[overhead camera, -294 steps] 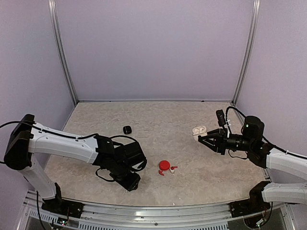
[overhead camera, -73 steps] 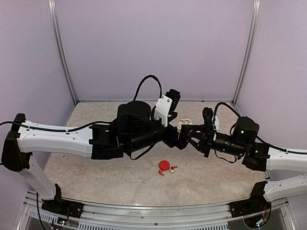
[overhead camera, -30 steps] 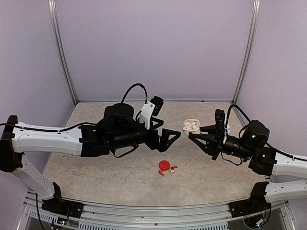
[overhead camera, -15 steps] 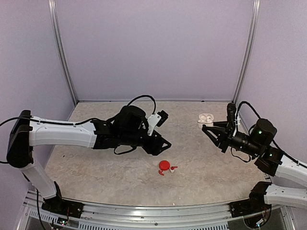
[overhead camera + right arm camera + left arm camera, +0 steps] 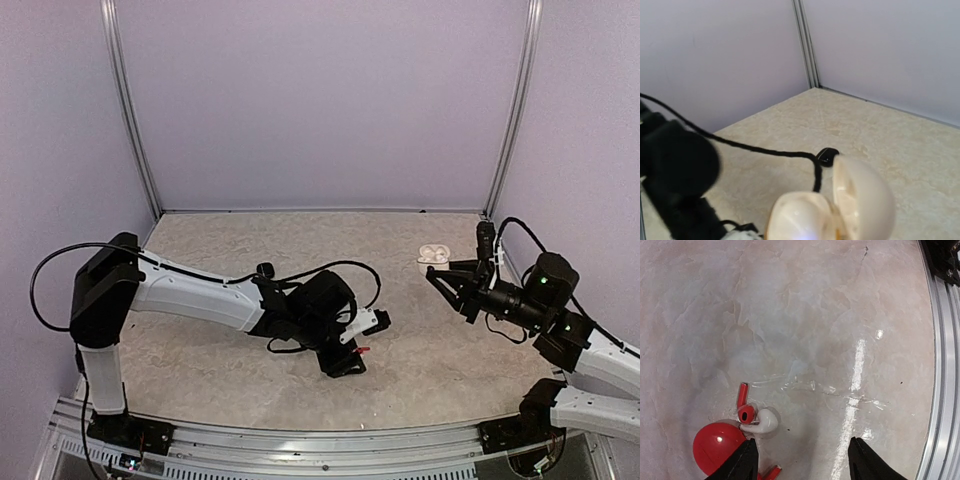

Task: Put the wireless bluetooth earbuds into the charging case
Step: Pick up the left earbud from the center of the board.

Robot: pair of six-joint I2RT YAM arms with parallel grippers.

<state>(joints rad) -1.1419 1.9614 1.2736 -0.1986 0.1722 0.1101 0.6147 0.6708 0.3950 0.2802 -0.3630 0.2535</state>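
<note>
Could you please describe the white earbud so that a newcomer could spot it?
Under the left gripper, find the round red case. Beside it lie red buds and one white earbud, the only piece there not red.

Beneath the left gripper [image 5: 802, 452], the table [image 5: 815, 315] showed a marbled, stone-like face, smooth and glaring. Just ahead of its matt black fingers [image 5: 740, 462] gleamed glossy plastic: red case [image 5: 715, 447], red earbud [image 5: 745, 412], white earbud [image 5: 764, 422]. At the right gripper [image 5: 438, 272], the white case [image 5: 840, 207] shone smooth.

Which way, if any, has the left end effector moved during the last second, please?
Yes. The left end effector has come down toward the near rail, away from the back wall.
</note>
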